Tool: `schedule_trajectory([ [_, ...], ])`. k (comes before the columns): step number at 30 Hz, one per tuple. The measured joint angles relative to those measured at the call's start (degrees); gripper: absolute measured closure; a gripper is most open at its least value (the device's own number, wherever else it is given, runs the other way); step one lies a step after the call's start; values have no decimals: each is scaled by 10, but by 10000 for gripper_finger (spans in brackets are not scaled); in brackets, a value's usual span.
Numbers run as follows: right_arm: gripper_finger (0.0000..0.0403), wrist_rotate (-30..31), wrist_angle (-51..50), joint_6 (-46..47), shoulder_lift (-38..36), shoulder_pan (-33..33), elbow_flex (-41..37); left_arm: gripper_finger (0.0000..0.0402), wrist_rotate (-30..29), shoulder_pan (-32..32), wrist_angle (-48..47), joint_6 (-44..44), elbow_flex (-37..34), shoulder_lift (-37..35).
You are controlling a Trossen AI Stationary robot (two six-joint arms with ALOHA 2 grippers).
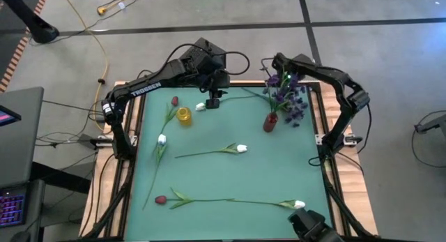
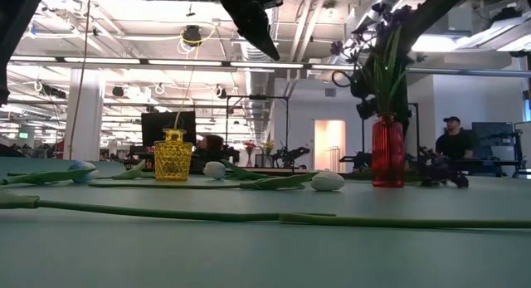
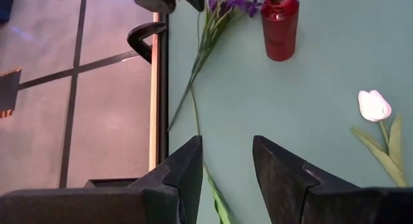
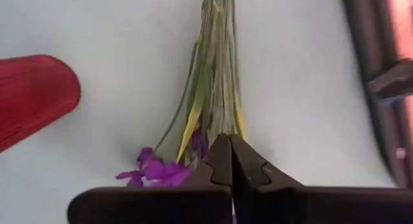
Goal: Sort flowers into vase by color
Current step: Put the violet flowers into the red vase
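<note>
Right tool (image 4: 230, 161): clenched on purple spray (image 4: 210, 88) stems.
Beside it: red vase (image 4: 32, 98), upright on bench (image 1: 230, 176).
Left tool (image 3: 226, 162): released, empty.

My right pincer (image 4: 230, 161) is shut tight, and its tips cover the spot where they meet the purple spray (image 4: 210, 95), so I cannot tell how much stem I hold. The red vase (image 4: 32, 95) is cut off at the picture's edge in my right wrist view. From above, my right arm hides part of the spray near the table's far right corner. The person (image 2: 453, 139) behind the table is too small to tell much.
</note>
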Motion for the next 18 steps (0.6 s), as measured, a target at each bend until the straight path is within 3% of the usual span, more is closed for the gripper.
schedule_trajectory([
  [9,387,-1,-7,-18,-74,-6,14,277,0,1,0,1,0,0],
  [18,386,0,23,-31,-216,-23,14,277,0,1,3,-2,0,0],
])
